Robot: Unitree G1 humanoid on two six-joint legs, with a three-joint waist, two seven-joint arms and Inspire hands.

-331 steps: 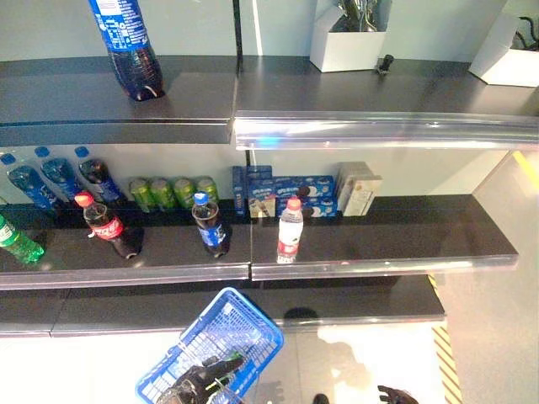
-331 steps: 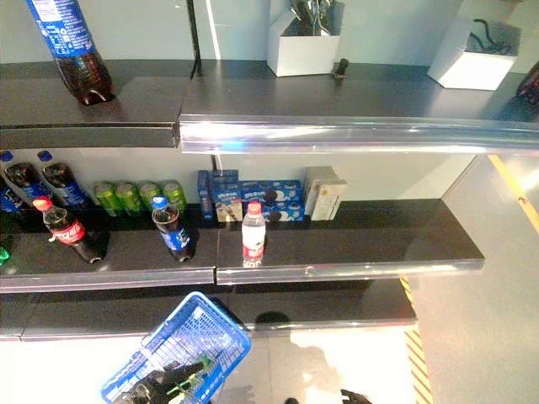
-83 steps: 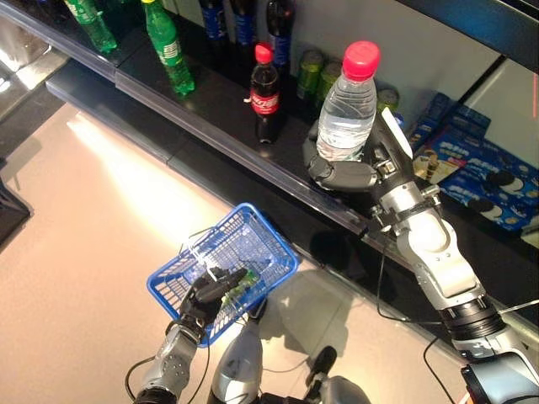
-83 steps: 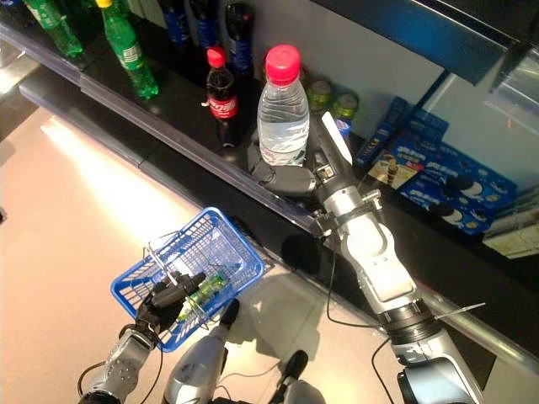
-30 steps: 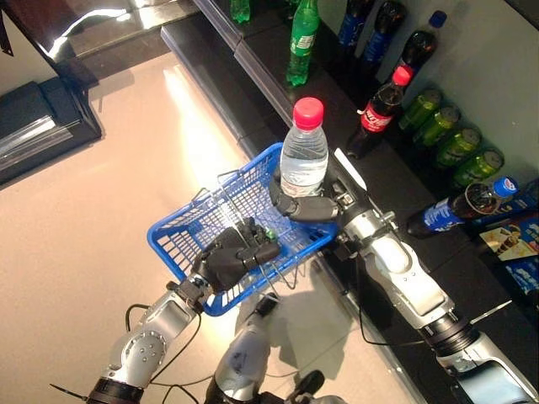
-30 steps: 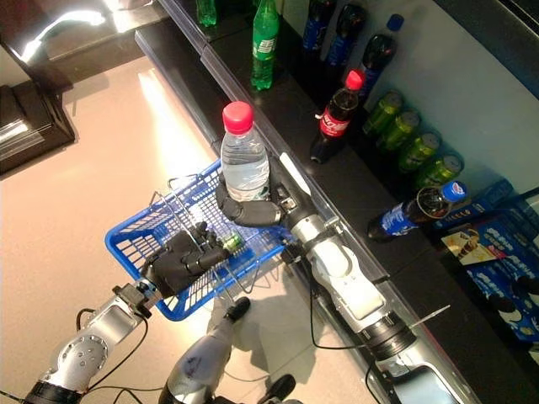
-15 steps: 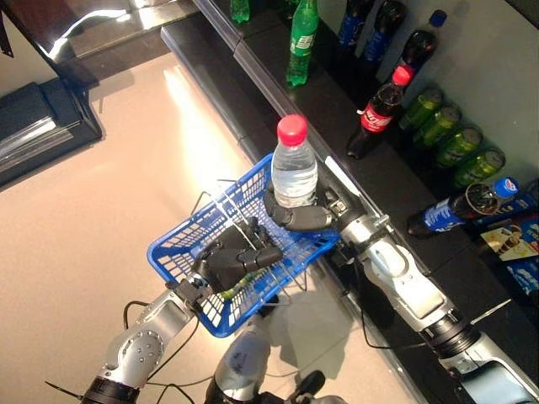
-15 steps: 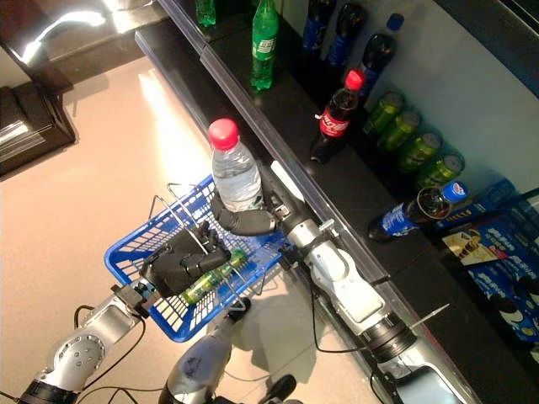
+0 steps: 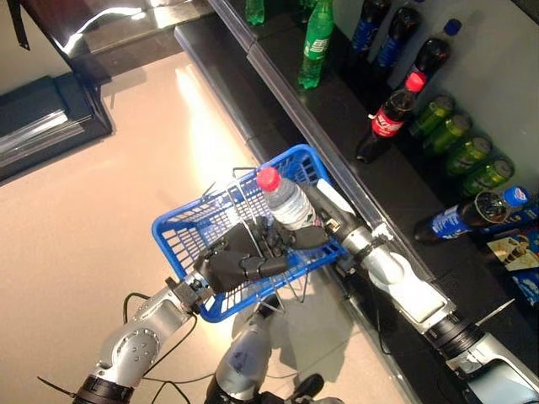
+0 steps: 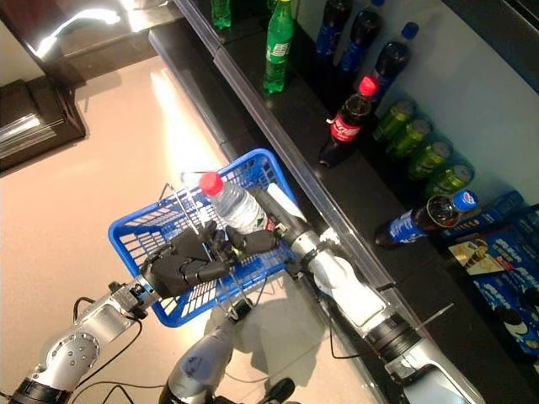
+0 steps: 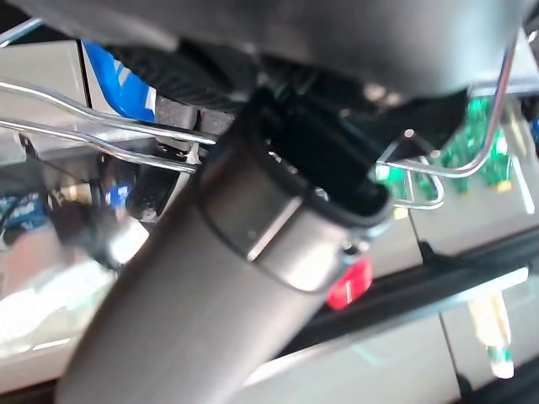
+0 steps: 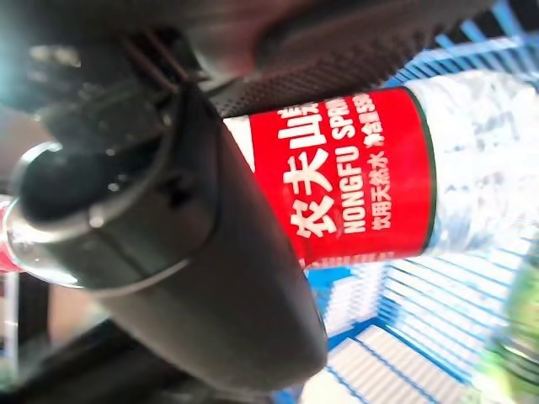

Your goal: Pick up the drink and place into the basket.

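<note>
Holding a clear water bottle (image 9: 289,202) with a red cap and red label, the right hand (image 9: 313,236) has its fingers and thumb curled round the bottle's lower body; the right wrist view shows the thumb across the red label. Bottle is tilted, cap toward the floor side, its body down inside the blue wire basket (image 9: 185,238), at the basket's end nearest the shelf. Cap stands just above the basket rim. Cannot tell whether the bottle's base touches the basket bottom.

Left hand (image 9: 237,260) is closed round the basket's metal wire handles (image 9: 226,192) at the near rim, carrying the basket above the pale floor (image 9: 93,210). The left wrist view shows the wire handles running under the hand. Something green shows through the mesh inside the basket in the right wrist view; too blurred to identify.

Dark shelf (image 9: 337,109) runs diagonally beside the basket. On it: an upright green soda bottle (image 9: 315,42) near the front edge, a cola bottle (image 9: 387,118) with a red cap further along, dark bottles with blue caps (image 9: 400,42) toward the back wall, a row of green cans (image 9: 459,143), and one blue-labelled dark bottle (image 9: 467,212) standing upright. Blue biscuit boxes (image 10: 505,278) lie at the far right end of the shelf.
</note>
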